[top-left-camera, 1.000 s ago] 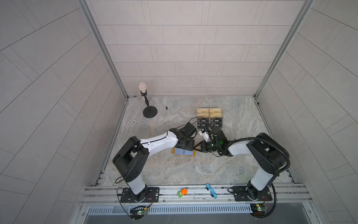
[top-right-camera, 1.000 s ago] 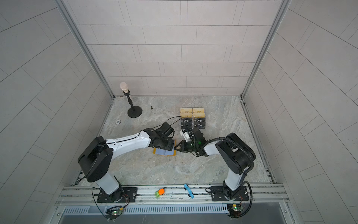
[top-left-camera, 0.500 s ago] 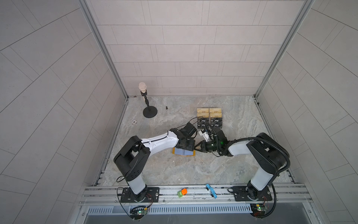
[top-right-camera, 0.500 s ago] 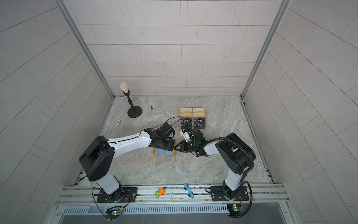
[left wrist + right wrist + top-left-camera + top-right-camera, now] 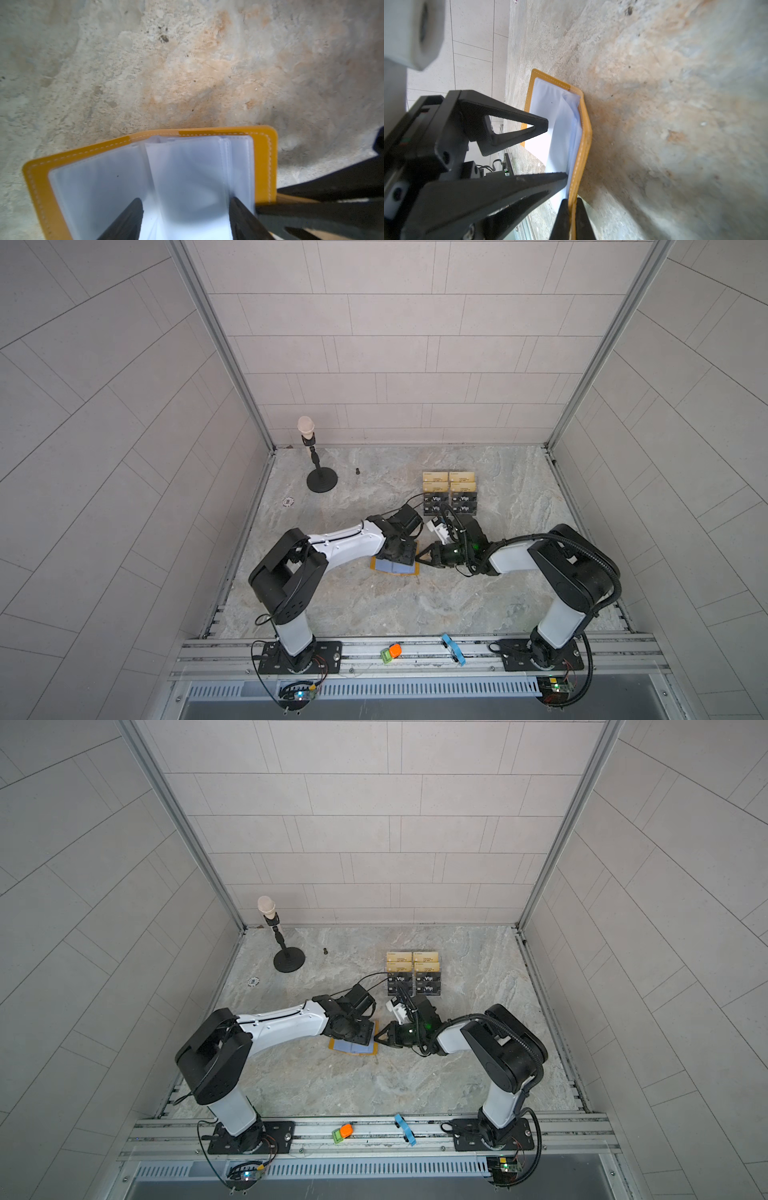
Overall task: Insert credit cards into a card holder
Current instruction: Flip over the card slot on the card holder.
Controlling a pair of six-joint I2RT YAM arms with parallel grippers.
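Card holder [image 5: 155, 182] open: mustard cover, white stitching, pale plastic sleeves fanned.

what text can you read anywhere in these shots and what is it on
"Vip": white lettering on the black credit cards
too small to read: print on the gold cards
too small to read: marks on the round token
none seen on the card holder

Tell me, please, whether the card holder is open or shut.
Open: the card holder lies spread, its clear sleeves exposed; the right gripper pinches one cover edge.
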